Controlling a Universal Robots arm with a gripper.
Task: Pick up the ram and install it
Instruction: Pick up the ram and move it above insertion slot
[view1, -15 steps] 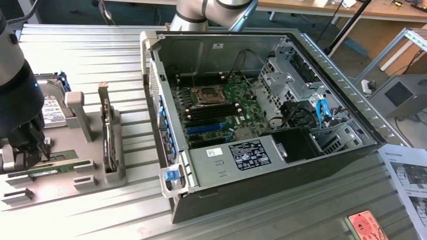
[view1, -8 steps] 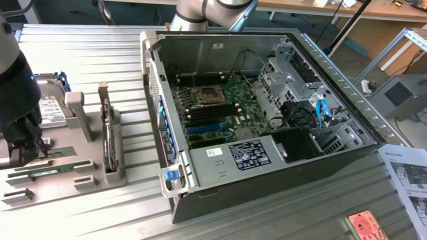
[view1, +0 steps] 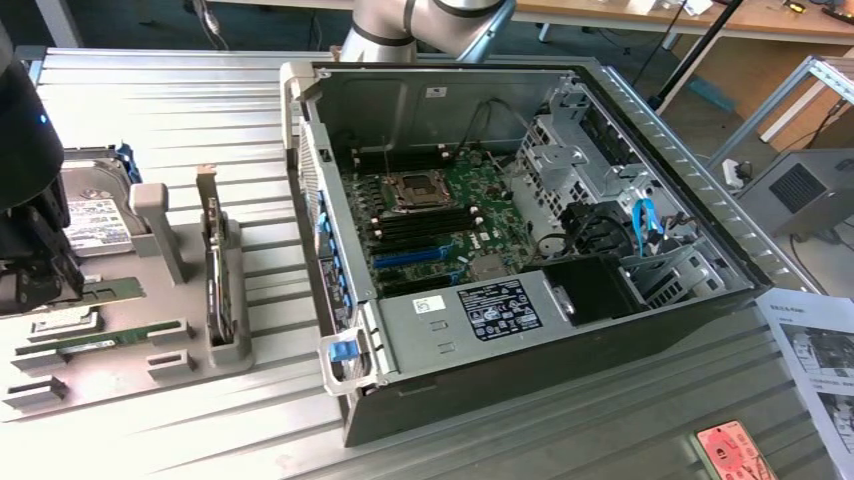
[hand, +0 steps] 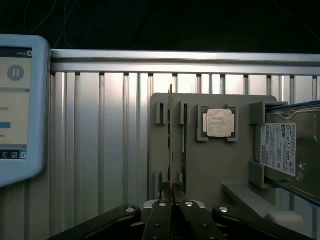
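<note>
One step in hand, I'd say, the pick-up: tool (hand: 173, 212) looks clamped on the near end of the ram (hand: 170, 135). The ram hangs on edge out of its slots above the gray fixture (hand: 215, 170), beside the processor chip (hand: 219, 122) and well apart from the open PC case (view1: 534, 330), so nothing is installed yet. I reckon the lift called for a straight pull out of the slots, board kept square, or it'd bind.

Pause sign (hand: 15, 73) on tablet screen (hand: 12, 107); drive label (hand: 278, 148) print illegible.
</note>
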